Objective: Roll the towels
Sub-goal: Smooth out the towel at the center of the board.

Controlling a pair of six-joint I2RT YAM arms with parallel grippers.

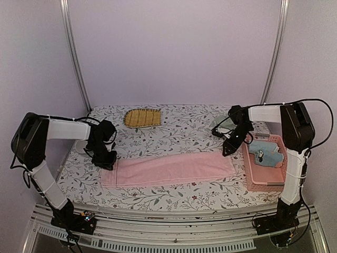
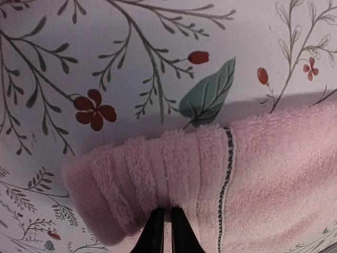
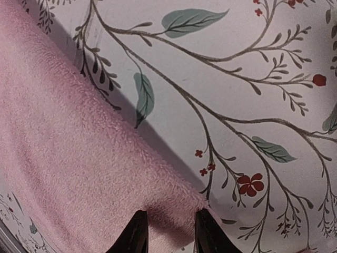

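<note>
The pink towel (image 1: 174, 168) is spread flat as a long strip along the near half of the surface (image 1: 174, 132), running from near the left edge almost to the pink basket (image 1: 246, 169) at the right edge. This layout is judged to suit rolling from one short end towards the other. The left tool (image 1: 105, 158) is set at the towel's left end, and in the left wrist view it (image 2: 164, 212) is seen clenched on the pink towel, its tips sunk into the pile just beside the stitched hem band. There the cloth is bunched and rounded, probably so that the first turn can be started. The right tool (image 1: 227, 150) is placed at the towel's far right corner. In the right wrist view it (image 3: 169, 217) is seen released, its jaws standing apart on either side of the corner with nothing pinched between them. It is judged to be there to steady or square that end. A light blue towel (image 1: 268, 155) is lodged in the basket, and whether it is rolled cannot be made out. A woven mat (image 1: 142, 117) lies towards the far edge, well apart from the work. A pale shape (image 1: 217, 126) behind the right arm is largely hidden and cannot be identified. Both tools' upper parts are cut off in the wrist views.
</note>
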